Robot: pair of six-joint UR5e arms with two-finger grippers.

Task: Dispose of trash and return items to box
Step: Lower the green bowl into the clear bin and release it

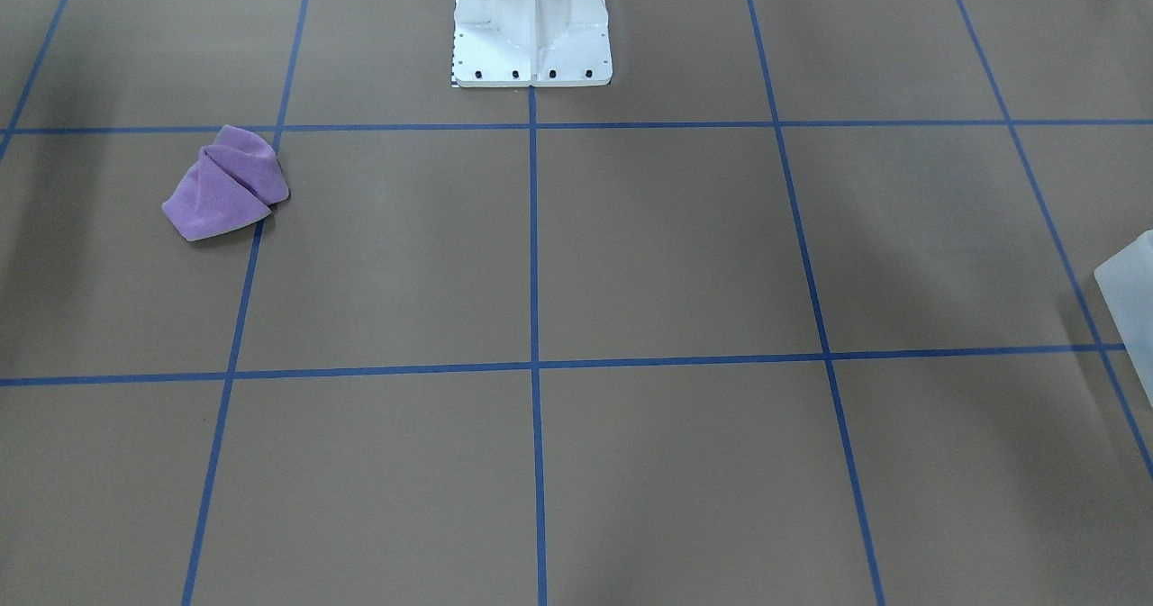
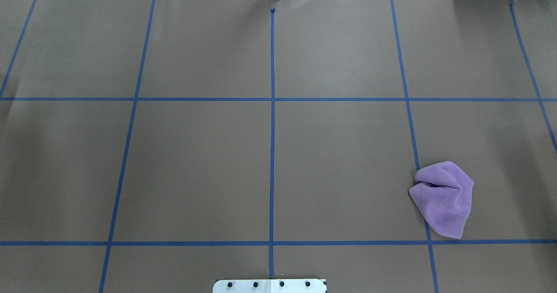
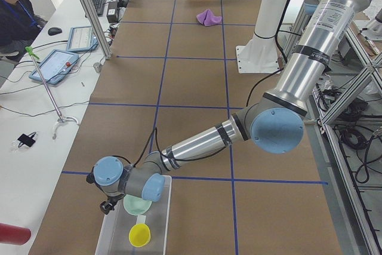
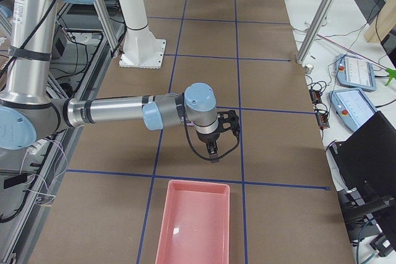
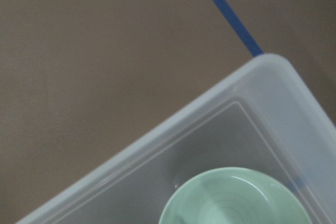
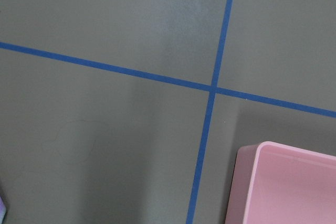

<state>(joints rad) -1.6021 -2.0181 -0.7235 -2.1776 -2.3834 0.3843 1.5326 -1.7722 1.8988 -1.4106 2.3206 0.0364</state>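
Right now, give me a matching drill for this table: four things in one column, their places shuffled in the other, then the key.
Things:
1. purple cloth
2. green bowl
3. pink bin
4. clear plastic box

Places:
A. table end on the robot's left, holding two items
B. inside a box, next to a yellow cup
C. table end on the robot's right
D. crumpled on the brown paper, over a blue tape line

Pairs: 1-D, 2-B, 3-C, 4-A.

Left pincer (image 3: 107, 206), right pincer (image 4: 213, 150) downward.
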